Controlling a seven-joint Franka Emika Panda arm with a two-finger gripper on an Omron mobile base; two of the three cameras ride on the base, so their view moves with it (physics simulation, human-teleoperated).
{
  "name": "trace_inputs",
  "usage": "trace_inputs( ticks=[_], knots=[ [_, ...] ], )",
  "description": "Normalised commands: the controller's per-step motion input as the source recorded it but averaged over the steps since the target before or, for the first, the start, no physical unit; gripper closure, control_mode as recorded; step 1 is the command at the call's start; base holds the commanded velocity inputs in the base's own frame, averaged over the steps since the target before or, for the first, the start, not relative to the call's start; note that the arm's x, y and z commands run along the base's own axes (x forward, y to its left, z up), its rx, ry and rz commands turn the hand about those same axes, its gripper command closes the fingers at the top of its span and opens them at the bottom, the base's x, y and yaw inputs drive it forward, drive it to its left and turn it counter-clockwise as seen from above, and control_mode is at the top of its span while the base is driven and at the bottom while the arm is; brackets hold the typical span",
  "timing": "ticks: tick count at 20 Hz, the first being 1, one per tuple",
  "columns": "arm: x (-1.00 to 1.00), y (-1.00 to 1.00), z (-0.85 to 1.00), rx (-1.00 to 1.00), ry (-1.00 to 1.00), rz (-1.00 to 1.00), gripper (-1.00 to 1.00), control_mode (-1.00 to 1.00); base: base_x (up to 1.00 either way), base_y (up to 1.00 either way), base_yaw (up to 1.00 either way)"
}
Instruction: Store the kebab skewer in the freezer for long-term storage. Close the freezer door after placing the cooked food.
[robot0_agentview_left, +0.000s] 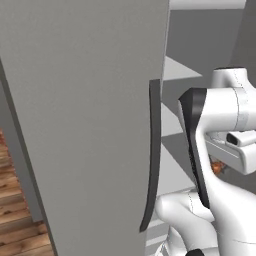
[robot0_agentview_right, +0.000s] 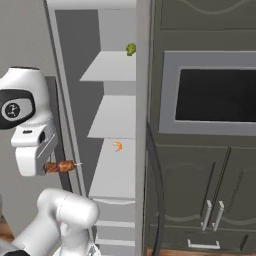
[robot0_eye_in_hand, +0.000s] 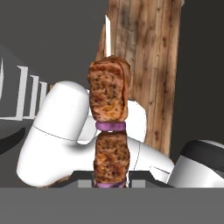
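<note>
My gripper (robot0_agentview_right: 49, 167) is shut on the kebab skewer (robot0_agentview_right: 62, 166), a thin stick of orange-brown chunks that pokes out to the right at mid height. The hand view shows the skewer (robot0_eye_in_hand: 109, 100) upright, with browned chunks and purple rings. In the left base view a bit of the orange skewer (robot0_agentview_left: 216, 167) peeks out under the hand. The freezer (robot0_agentview_right: 117, 120) stands open just right of the skewer, with white shelves and drawers below. The freezer door (robot0_agentview_left: 85, 125) is swung wide open, its dark handle (robot0_agentview_left: 152, 155) along its edge.
A green leafy lump (robot0_agentview_right: 130, 48) sits on the top shelf. A small orange piece (robot0_agentview_right: 118, 146) lies on a lower shelf. Right of the freezer rises its open grey door's edge (robot0_agentview_right: 142, 100), then dark cabinets (robot0_agentview_right: 200, 190) with a built-in oven window (robot0_agentview_right: 215, 95).
</note>
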Motion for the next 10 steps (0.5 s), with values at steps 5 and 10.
trace_inputs(
  ticks=[5, 10],
  knots=[
    [0.0, 0.0, 0.0, 0.0, 0.0, 0.0, 1.0, 1.0, 0.0, -0.29, 0.04],
    [0.0, 0.0, 0.0, 0.0, 0.0, 0.0, 1.0, 1.0, 0.0, -0.48, 0.09]
  ],
)
